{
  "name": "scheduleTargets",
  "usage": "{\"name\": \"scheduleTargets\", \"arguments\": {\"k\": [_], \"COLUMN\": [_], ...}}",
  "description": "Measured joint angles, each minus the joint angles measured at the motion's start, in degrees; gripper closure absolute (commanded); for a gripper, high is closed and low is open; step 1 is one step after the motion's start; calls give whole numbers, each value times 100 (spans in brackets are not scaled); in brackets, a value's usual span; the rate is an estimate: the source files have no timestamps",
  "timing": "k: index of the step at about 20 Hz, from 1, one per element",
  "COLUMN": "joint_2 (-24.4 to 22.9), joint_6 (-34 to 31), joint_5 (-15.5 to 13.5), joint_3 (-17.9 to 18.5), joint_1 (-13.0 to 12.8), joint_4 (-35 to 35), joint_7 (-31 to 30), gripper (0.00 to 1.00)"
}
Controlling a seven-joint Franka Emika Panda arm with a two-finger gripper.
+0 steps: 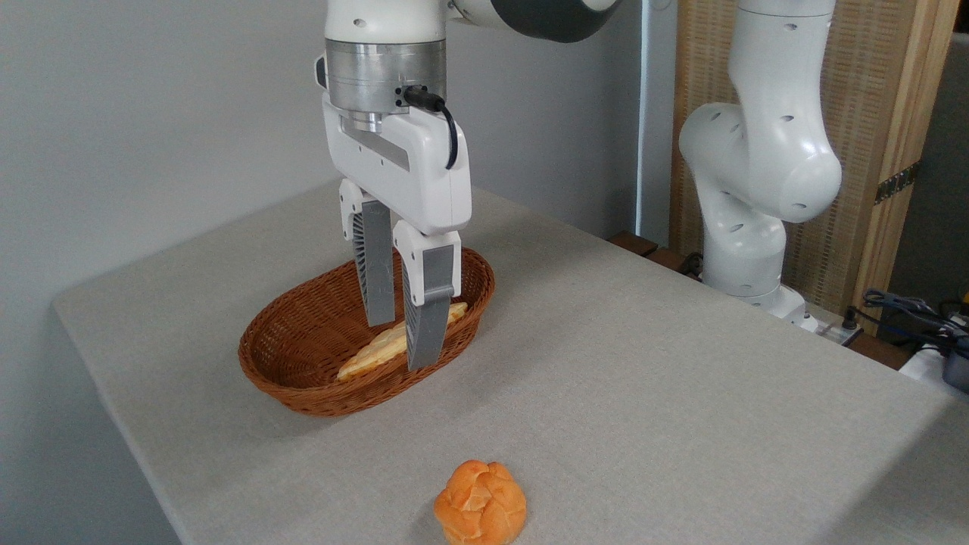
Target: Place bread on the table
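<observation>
a: item one, the bread?

b: small round bun, orange-brown, cracked lobed crust. lies on the table at the near edge, bottom centre of the view, well apart from everything else. nothing touches it.

a: item two, the gripper?

b: white body, grey ribbed fingers, pointing straight down. the two fingers stand wide apart, not pressed together, with nothing between them. it hangs in front of and over the basket, well clear of the bun.

a: item three?

b: wicker basket, oval, brown, left of centre on the table. inside it, one braided loaf, long, flat, pale yellow, lying lengthwise and partly hidden behind the fingers. whether the fingertips touch the loaf cannot be told.

a: table surface?

b: light grey, matte, finely textured, rounded corner at left.

a: background?

b: arm base, white, at the far right edge of the table; cables beside it; grey wall at left.
</observation>
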Motion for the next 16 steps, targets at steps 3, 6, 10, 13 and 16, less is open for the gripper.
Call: {"name": "scheduleTargets", "arguments": {"k": [3, 6, 10, 13, 16], "joint_2": [-7, -12, 161, 331, 441], "joint_6": [-21, -452, -1191, -1235, -1235], "joint_5": [0, -1, -317, -464, -471], "joint_3": [-7, -150, -960, -1395, -1564], "joint_1": [-31, -58, 619, 1082, 1118], "joint_4": [0, 75, 619, 762, 781], "joint_7": [-2, -146, -853, -1326, -1874], "gripper": [0, 0, 0, 0, 0]}}
